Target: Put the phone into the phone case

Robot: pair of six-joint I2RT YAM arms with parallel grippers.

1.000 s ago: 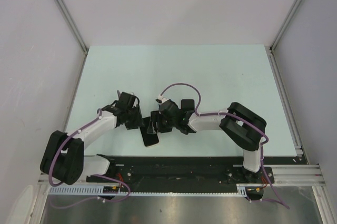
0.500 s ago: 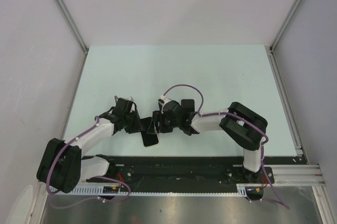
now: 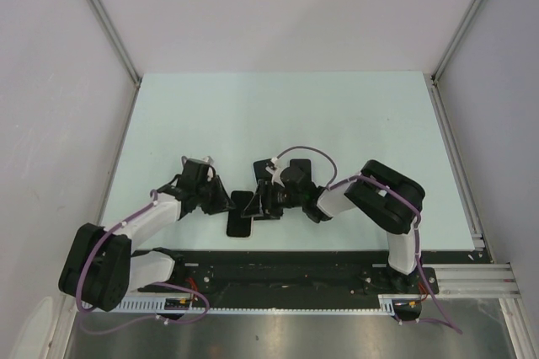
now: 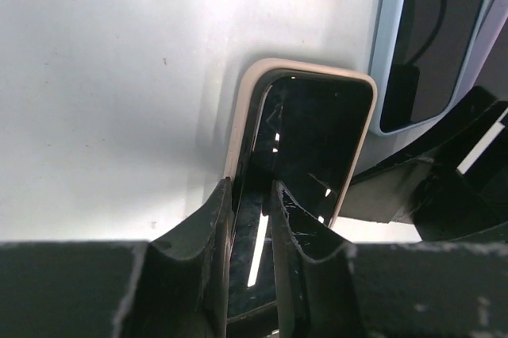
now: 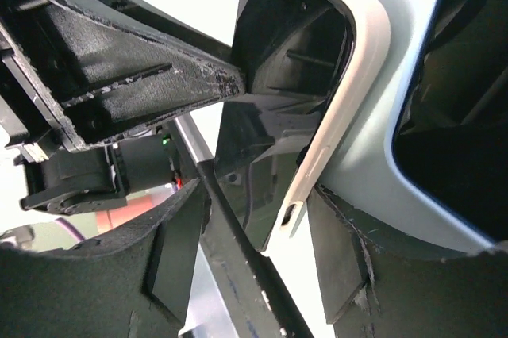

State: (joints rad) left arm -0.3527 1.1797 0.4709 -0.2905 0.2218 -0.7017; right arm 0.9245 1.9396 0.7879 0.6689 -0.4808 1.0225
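Note:
The phone case (image 4: 317,132) has a cream rim and a glossy black inside. My left gripper (image 4: 250,191) is shut on its side wall. In the top view the case (image 3: 244,201) sits tilted between my left gripper (image 3: 226,201) and my right gripper (image 3: 257,201). My right gripper (image 5: 258,219) is open and straddles the case's end (image 5: 361,92). Its left finger is clear of the case. The pale blue phone (image 4: 436,44) lies flat, screen up, right beside the case. It also shows in the right wrist view (image 5: 452,116) and the top view (image 3: 240,224).
The pale green table (image 3: 337,123) runs back to white walls. The black base rail (image 3: 286,270) lies close in front of the phone at the near edge. A purple cable (image 3: 307,157) loops over the right wrist.
Both wrists have turned a little. The case between them has moved with them. The phone has stayed on the table.

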